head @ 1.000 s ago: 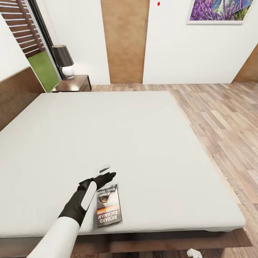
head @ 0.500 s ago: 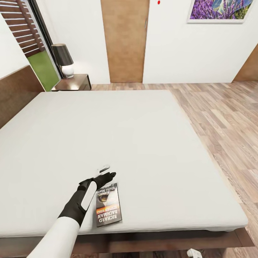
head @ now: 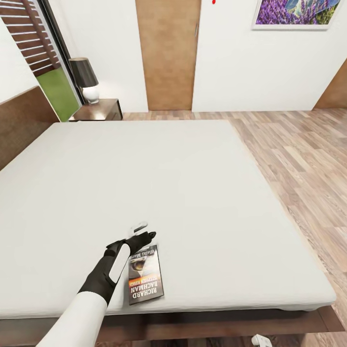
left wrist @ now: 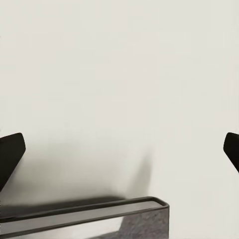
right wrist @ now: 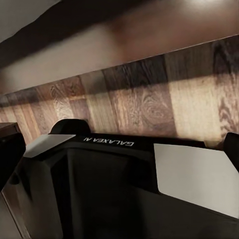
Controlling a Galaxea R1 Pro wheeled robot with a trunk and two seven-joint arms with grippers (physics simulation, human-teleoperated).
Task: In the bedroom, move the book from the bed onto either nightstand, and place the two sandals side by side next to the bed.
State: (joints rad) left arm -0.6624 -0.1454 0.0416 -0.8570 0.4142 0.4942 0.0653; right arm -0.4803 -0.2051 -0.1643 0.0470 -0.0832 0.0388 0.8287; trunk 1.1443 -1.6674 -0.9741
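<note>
**One book to lift, sandals yet to come**

One step is in hand, as I judge it: getting the book (head: 145,275) off the bed (head: 202,193) so it can go onto a nightstand (head: 99,110). The book lies flat on the light-grey mattress, near the bed's side edge closest to me, cover up with "RICHARD BACHMAN" legible in the head view.

My left gripper (head: 143,231) sits low over the mattress, just beyond the book's far short edge, on the side towards the bed's far side. Its fingers are spread wide: in the left wrist view the two dark fingertips (left wrist: 11,153) stand at opposite edges with bare mattress between them, and the book's corner shows close under the camera. So the book is beside and slightly behind the fingertips, not between them. I cannot tell whether the wrist touches the cover.

Next, I think I need to draw the gripper back and lower one finger to the book's edge; a thin paperback lying flat on a soft surface will be awkward to pinch, so sliding it towards the bed's edge may help.

My right gripper I cannot judge as spread or closed; its wrist view shows the robot's own dark body and wood-plank floor (right wrist: 149,99).

The nightstand with a lamp (head: 86,79) stands by the headboard, well apart from the book.
</note>
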